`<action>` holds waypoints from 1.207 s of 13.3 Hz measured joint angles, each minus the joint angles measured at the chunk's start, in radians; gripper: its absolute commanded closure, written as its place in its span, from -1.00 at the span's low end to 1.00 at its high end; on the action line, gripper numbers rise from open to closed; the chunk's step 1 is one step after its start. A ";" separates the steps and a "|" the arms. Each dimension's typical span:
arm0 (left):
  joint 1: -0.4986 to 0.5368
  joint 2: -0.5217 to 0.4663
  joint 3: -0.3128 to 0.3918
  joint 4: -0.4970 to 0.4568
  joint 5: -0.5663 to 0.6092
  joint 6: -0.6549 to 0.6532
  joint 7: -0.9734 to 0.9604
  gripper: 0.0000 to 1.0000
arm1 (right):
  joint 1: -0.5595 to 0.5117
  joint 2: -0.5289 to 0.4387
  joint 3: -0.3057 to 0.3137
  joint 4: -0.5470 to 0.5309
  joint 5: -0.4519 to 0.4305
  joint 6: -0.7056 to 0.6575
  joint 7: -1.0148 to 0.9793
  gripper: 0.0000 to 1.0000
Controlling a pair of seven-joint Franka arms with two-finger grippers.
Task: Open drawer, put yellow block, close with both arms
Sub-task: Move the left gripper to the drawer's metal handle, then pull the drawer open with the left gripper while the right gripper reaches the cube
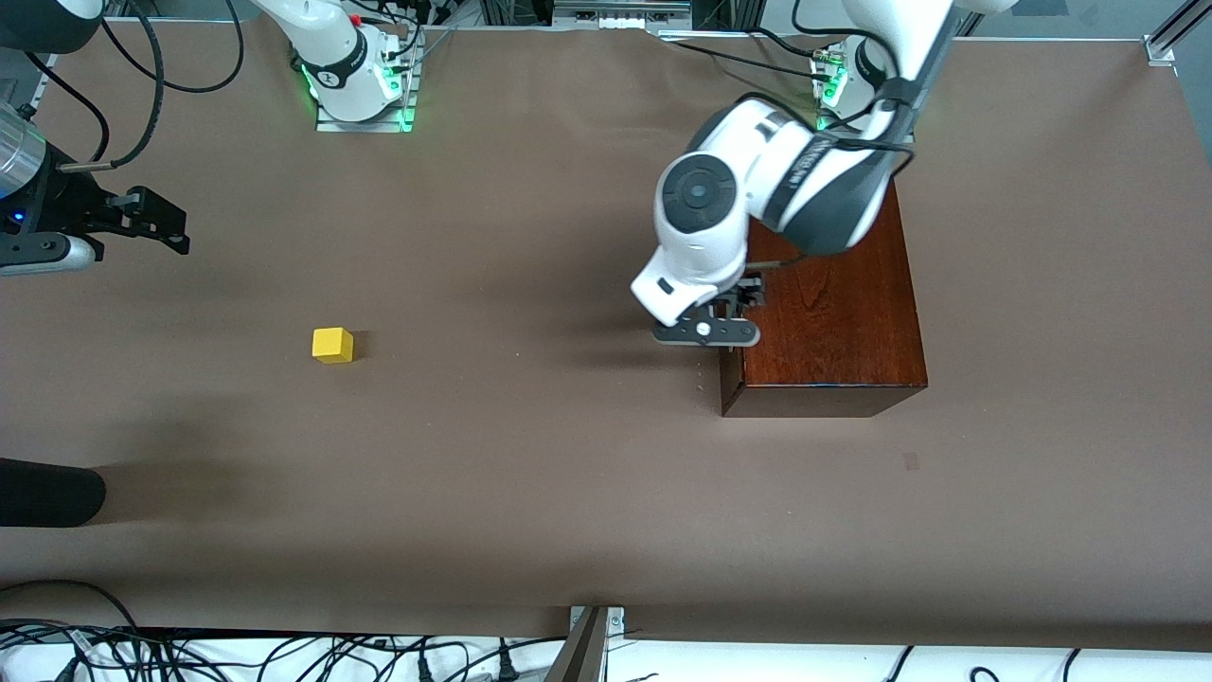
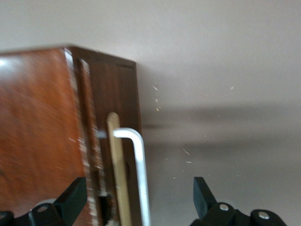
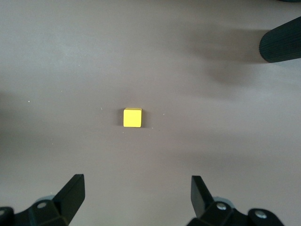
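A brown table covering (image 1: pixel 530 493) spreads across the whole work surface; a black rounded object (image 1: pixel 47 493) juts in over it at the right arm's end, nearer the front camera, casting a soft shadow; tangled black cables (image 1: pixel 237 654) lie along the white strip below the covering's lower edge.

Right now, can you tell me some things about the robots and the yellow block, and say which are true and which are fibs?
1. The yellow block sits on the table. True.
2. The drawer is pulled wide open. False: it is shut.
3. The left gripper is open above the white handle. True.
4. The right gripper holds the block. False: it is open, up in the air, with the block on the table below.
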 measured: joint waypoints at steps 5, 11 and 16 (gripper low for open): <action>-0.047 0.002 0.000 -0.084 0.067 0.031 -0.078 -1.00 | 0.000 0.003 0.000 0.000 0.000 0.001 0.000 -1.00; -0.066 0.017 0.001 -0.150 0.147 0.104 -0.170 -1.00 | 0.000 0.011 0.000 0.000 0.000 0.006 0.000 -1.00; -0.067 0.038 0.001 -0.151 0.162 0.146 -0.185 -1.00 | 0.000 0.029 0.000 0.000 0.000 0.025 0.000 -1.00</action>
